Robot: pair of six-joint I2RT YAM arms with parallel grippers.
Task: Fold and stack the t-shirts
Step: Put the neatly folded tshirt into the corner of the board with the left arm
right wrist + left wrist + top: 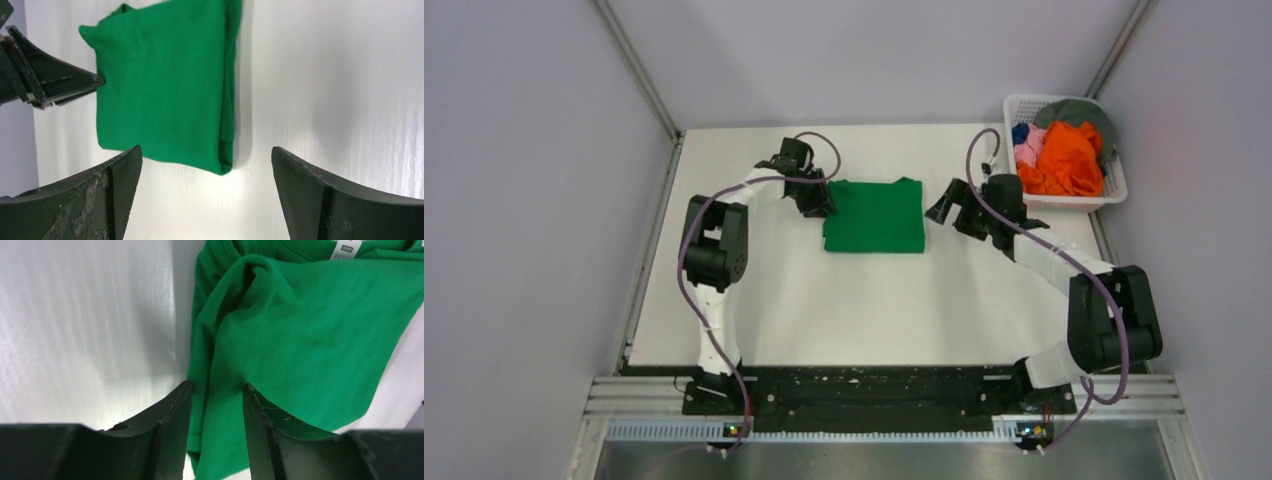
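Two arms bent inward | left claw (819, 205), right claw (942, 208) flank green t-shirt (876, 215)

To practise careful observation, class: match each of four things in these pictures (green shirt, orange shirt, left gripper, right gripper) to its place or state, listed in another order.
1 green shirt
2 orange shirt
3 left gripper
4 right gripper

A in the basket
B jaws wide apart, off the cloth
C folded on the table
D jaws astride the green shirt's edge

Pairs: 1-C, 2-A, 3-D, 4-B
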